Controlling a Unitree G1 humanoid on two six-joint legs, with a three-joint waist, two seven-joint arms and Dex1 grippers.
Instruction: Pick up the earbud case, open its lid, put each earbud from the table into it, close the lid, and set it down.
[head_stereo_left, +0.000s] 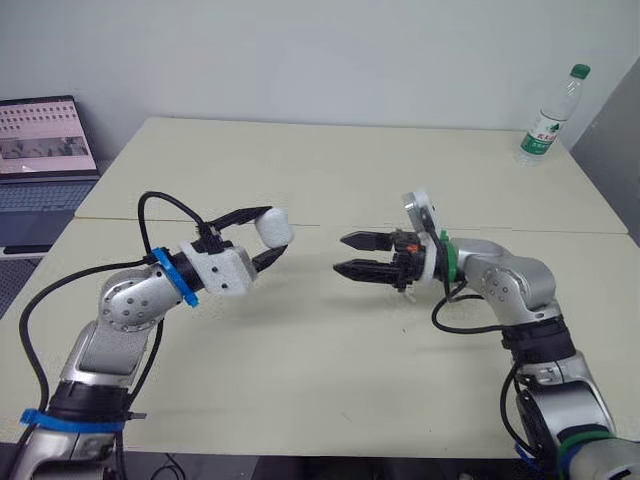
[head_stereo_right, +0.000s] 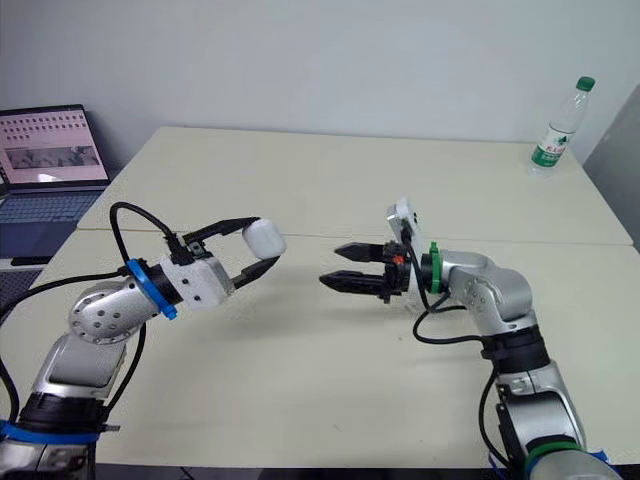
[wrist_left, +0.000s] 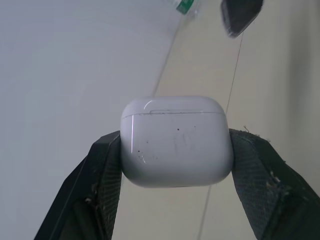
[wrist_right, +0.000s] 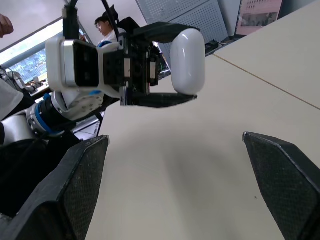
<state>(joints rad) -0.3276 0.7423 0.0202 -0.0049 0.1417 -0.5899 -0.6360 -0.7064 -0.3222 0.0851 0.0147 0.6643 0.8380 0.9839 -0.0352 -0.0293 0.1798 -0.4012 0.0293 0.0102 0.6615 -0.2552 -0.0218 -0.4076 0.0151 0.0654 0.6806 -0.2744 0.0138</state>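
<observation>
A white earbud case (wrist_left: 175, 142) is gripped at the tips of the left end effector (head_stereo_left: 270, 235), clear of the pale counter (head_stereo_left: 330, 370). The case is clamped from two opposite sides by the black fingers (wrist_left: 102, 175), which are closed only as far as the case's width allows. In the left wrist view a thin seam is seen running near one end of the case, and the lid is shut along it. A few dark specks and fine scratches are seen on the shell.

The right end effector (head_stereo_left: 340, 254) is pointed at the left one from the other side, level with it and apart from it, with bare counter between them. Its jaws are spread wide and nothing is held or touched by them. In the right wrist view the case is framed in the upper part, beyond the tips of the two spread fingers (wrist_right: 70, 185).

A clear water bottle (head_stereo_left: 550, 115) with a green cap is stood at the far right corner of the counter. Its label is green and white, and the writing is too small to be read. An open laptop (head_stereo_left: 45, 150) is placed beyond the counter's left edge, with rows of small pictures on its screen.
</observation>
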